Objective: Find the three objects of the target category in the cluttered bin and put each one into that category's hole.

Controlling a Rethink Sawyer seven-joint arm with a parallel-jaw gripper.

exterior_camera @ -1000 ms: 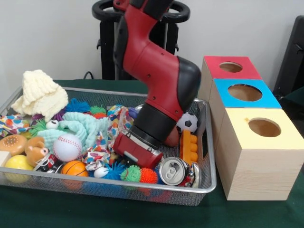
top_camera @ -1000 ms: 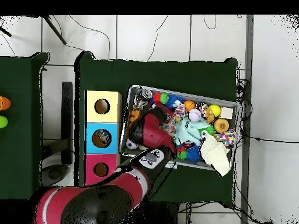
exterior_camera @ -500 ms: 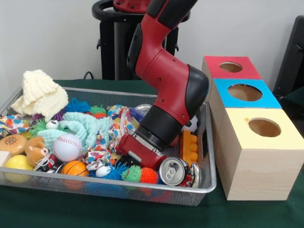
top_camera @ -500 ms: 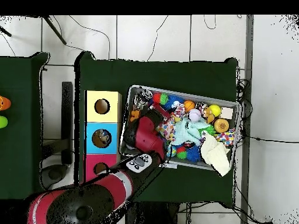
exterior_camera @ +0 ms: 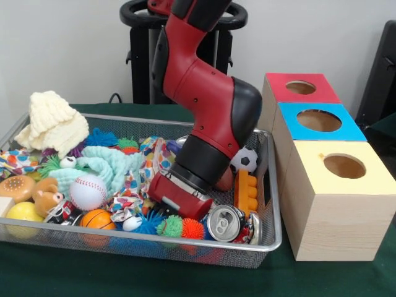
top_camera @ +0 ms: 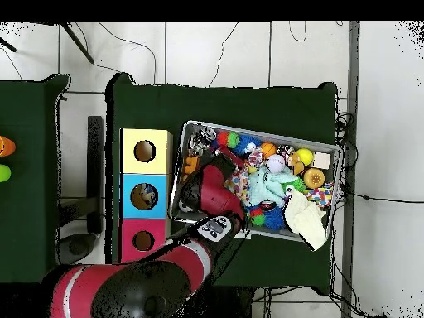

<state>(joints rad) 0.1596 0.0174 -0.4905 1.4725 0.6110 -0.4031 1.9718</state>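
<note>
We've got the counter (exterior_camera: pixel 55 275) under a dark green cloth, and the big red and black arm (exterior_camera: pixel 207 99) comes down from the top centre of the front view into the wire mesh bin (exterior_camera: pixel 270 204). The gripper (exterior_camera: pixel 178 197) is buried low in the clutter at centre frame; we can't tell whether it's wide, narrow or holding anything.

Right of the bin stand three wooden boxes, each with a round hole: yellow box (exterior_camera: pixel 337 198) nearest, blue box (exterior_camera: pixel 317 127) behind it, red box (exterior_camera: pixel 297 90) furthest back.

In the bin: a cream knit hat (exterior_camera: pixel 52 124) upper left, a baseball (exterior_camera: pixel 87 191), a crushed can (exterior_camera: pixel 225 223) just right of the gripper, a soccer ball (exterior_camera: pixel 245 159).
</note>
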